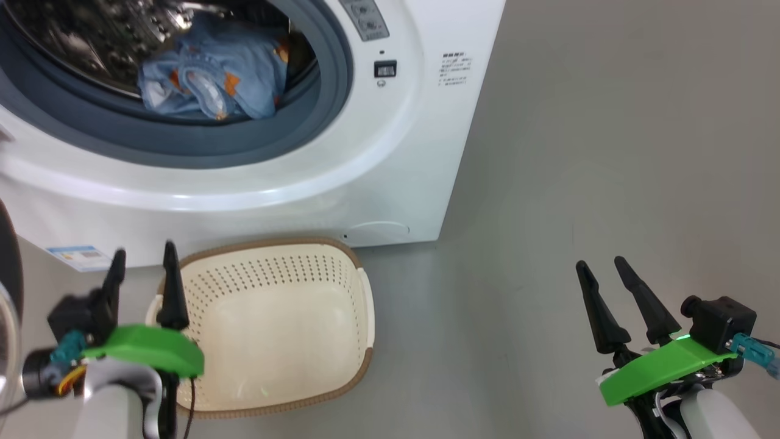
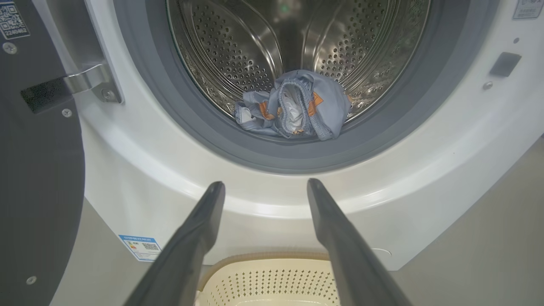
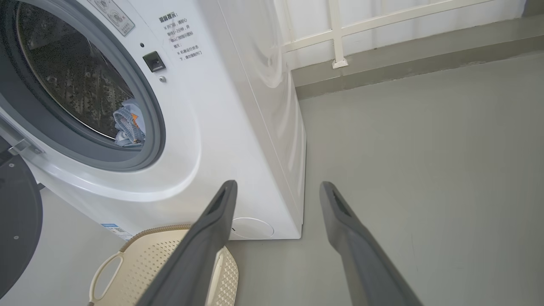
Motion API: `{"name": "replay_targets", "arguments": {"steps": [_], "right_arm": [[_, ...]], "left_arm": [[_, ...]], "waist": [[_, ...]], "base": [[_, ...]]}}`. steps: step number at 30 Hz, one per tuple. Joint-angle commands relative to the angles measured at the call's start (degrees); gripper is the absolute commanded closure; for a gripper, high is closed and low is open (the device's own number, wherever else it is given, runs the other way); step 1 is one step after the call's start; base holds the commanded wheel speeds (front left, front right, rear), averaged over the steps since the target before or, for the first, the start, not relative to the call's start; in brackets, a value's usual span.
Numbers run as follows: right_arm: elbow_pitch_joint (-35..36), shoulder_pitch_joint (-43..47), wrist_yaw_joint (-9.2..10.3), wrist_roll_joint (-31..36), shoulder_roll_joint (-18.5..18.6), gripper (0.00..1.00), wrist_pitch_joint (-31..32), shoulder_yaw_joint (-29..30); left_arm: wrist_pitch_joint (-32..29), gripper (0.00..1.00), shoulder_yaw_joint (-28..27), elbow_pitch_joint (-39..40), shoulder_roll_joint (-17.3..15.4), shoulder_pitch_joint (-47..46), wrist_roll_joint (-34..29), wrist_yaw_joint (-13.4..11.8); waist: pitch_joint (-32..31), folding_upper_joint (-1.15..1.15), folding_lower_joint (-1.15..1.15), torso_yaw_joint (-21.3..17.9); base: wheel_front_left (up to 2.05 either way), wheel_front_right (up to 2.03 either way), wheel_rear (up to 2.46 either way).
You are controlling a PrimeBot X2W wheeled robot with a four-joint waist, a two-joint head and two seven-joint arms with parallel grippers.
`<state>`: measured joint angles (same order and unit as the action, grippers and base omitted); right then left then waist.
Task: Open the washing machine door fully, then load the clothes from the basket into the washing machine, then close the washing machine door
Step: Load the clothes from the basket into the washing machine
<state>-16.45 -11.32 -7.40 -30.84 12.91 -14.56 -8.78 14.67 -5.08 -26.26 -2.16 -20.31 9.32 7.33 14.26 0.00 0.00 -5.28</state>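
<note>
As the clothes (image 1: 213, 79) are seen lying in a blue heap at the front of the steel drum (image 2: 221, 46), just behind the grey gasket (image 2: 297, 159), and nothing is seen in the basket (image 1: 274, 274), the loading is judged done. The step in hand is taken to be the closing of the washing machine door (image 2: 38, 191).

The door is swung wide on its hinge (image 2: 91, 78) at the left side of the washing machine (image 1: 378, 158), with its dark inner face turned toward the left gripper (image 1: 144, 253). That gripper is held with its jaws spread and nothing between them, near the basket's left rim. The right gripper (image 1: 601, 263) is likewise spread and empty, well apart over bare floor to the right of the machine's front corner.

The door is best moved by the left gripper, being the nearer. Its free rim should be rounded first, so that contact is made on the outer face far from the hinge, where little force is needed. The push should be carried along the door's arc, not straight in. The heap should be checked beforehand, since cloth trailing over the gasket could be pinched. The basket, set on the floor just in front of the machine, must be cleared by the arm. The push should be finished firmly at the latch socket (image 1: 385, 68), or the door may spring back.
</note>
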Motion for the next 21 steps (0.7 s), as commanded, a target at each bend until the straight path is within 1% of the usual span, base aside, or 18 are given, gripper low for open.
{"name": "replay_targets", "arguments": {"steps": [1, 2, 11, 21], "right_arm": [[1.1, 1.0, -0.09, 0.3, 0.9, 0.0, -0.4, -1.2], [1.0, 1.6, -0.09, 0.2, 1.0, 0.0, -0.4, -1.2], [1.2, 4.8, -0.09, 0.1, 1.5, 0.0, -0.4, -0.1], [1.7, 7.8, -0.09, 0.2, 2.0, 0.0, -0.4, 1.2]], "left_arm": [[0.3, 0.0, -1.9, 2.0, -1.2, 1.3, 0.1, 0.1], [0.3, 0.0, -1.9, 3.1, -1.2, 3.3, 0.3, 0.1], [0.3, 0.0, -2.4, 6.5, -1.2, 10.2, 0.8, 0.2], [0.3, 0.0, -3.0, 12.2, -1.8, 18.0, 0.9, 0.2]], "waist": [[-1.6, 0.0, 0.0, 0.0], [-2.6, 0.0, 0.0, -0.1], [-6.1, 0.0, 0.0, -0.1], [-8.8, 0.0, 0.0, -0.5]], "base": [[0.0, 0.0, 0.0], [0.0, 0.0, 0.0], [0.0, 0.0, 0.0], [0.0, 0.0, 0.0]]}}
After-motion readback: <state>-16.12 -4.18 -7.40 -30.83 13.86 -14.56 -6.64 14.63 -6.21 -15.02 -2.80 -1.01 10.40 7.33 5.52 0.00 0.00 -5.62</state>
